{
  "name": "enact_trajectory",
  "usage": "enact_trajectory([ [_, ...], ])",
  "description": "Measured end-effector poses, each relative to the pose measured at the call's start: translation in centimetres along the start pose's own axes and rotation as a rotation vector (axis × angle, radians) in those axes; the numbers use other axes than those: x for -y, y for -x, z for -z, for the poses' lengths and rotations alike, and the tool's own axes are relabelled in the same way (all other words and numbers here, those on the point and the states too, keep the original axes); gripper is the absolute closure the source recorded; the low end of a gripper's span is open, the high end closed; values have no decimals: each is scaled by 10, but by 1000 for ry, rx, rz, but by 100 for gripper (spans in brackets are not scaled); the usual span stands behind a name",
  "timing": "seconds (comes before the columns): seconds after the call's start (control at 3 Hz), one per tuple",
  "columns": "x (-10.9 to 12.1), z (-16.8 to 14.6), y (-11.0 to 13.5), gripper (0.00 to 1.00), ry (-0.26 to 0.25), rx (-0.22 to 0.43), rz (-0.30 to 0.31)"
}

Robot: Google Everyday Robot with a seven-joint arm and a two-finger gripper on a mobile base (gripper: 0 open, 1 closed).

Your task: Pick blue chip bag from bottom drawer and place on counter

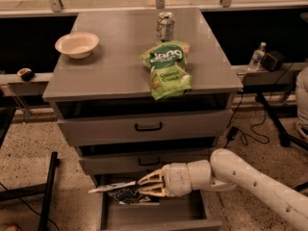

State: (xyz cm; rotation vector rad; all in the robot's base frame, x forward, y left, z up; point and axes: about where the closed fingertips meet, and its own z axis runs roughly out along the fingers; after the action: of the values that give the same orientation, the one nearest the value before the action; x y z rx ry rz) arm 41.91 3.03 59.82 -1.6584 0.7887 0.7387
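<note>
The blue chip bag (pixel 126 195), dark and crinkled with a pale edge sticking out to the left, hangs just above the open bottom drawer (pixel 161 219). My gripper (pixel 140 187) reaches in from the right, in front of the middle drawer, and is shut on the bag's right end. The bag is lifted off the drawer floor. The grey counter (pixel 115 61) is the cabinet top above all three drawers.
On the counter lie a green chip bag (pixel 166 67), a soda can (pixel 165 27) and a pale bowl (pixel 77 44). The top drawer (pixel 144 127) and middle drawer (pixel 139 161) stand slightly open. A black stand (pixel 48 186) is at left, and cables and a water bottle (pixel 256 56) at right.
</note>
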Motion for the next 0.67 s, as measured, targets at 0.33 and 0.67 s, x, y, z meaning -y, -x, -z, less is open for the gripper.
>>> enact_trajectory([
  [0.33,0,0,0,100,0,0,1],
  [0.67,28,14,20,100,-43,-38,87],
])
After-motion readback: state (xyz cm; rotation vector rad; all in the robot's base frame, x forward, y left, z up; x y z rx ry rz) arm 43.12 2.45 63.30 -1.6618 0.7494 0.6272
